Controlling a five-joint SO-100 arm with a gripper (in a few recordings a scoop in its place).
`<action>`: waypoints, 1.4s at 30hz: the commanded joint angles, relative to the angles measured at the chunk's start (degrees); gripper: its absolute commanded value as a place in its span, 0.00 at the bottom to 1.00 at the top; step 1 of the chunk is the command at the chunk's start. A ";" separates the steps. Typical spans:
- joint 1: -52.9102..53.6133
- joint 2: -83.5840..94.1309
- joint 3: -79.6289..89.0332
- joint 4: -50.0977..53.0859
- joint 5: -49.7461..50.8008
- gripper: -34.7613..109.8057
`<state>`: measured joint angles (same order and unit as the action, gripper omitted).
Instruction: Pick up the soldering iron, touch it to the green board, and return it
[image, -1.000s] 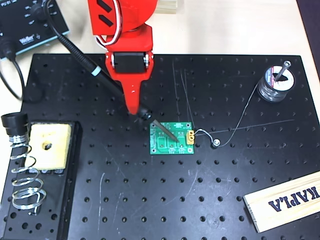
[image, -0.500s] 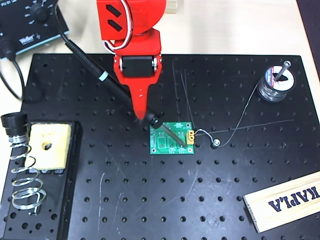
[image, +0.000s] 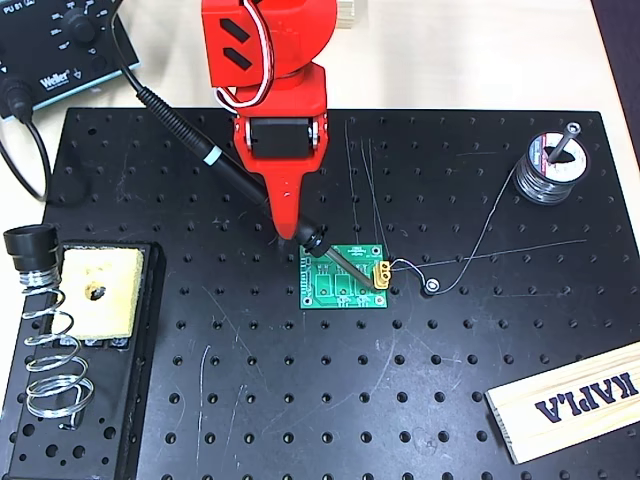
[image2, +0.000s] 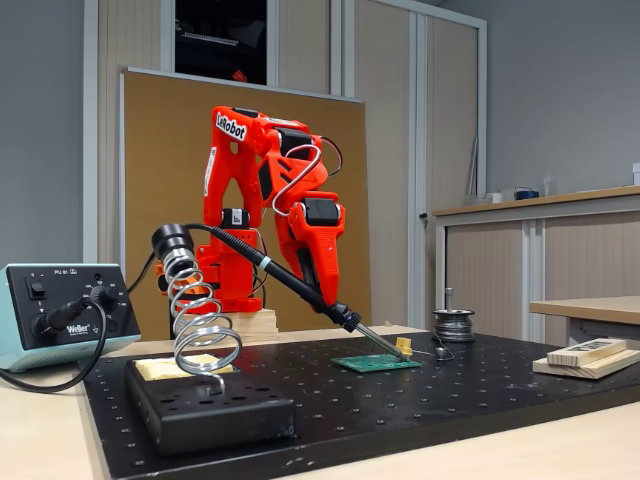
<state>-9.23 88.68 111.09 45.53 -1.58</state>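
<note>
My red gripper (image: 296, 232) (image2: 325, 300) is shut on the soldering iron (image: 235, 178) (image2: 290, 283), a slim black handle with a light band, held slanting down to the right. Its thin metal tip (image: 358, 270) (image2: 385, 347) lies over the green board (image: 344, 278) (image2: 376, 363) and ends by the yellow connector (image: 382, 272) on the board's right edge. In the fixed view the tip is at or just above the board. The iron's black cable runs up-left to the soldering station (image: 55, 45) (image2: 62, 312).
The board rests on a large black perforated plate (image: 330, 400). A coil-spring stand with a yellow sponge (image: 60, 330) (image2: 200, 330) sits at the left. A solder spool (image: 548, 168) with loose wire is at the right, a wooden block (image: 570, 400) at the lower right.
The gripper and iron have shifted right and slightly down. The tip has slid from near the board's middle across to the yellow connector.
</note>
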 joint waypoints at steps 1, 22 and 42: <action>-0.97 1.85 0.88 -0.62 -0.44 0.24; -0.62 2.20 1.49 -0.70 -0.79 0.24; -0.09 2.37 1.85 -0.88 -1.23 0.24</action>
<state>-9.05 88.86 112.06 44.30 -1.58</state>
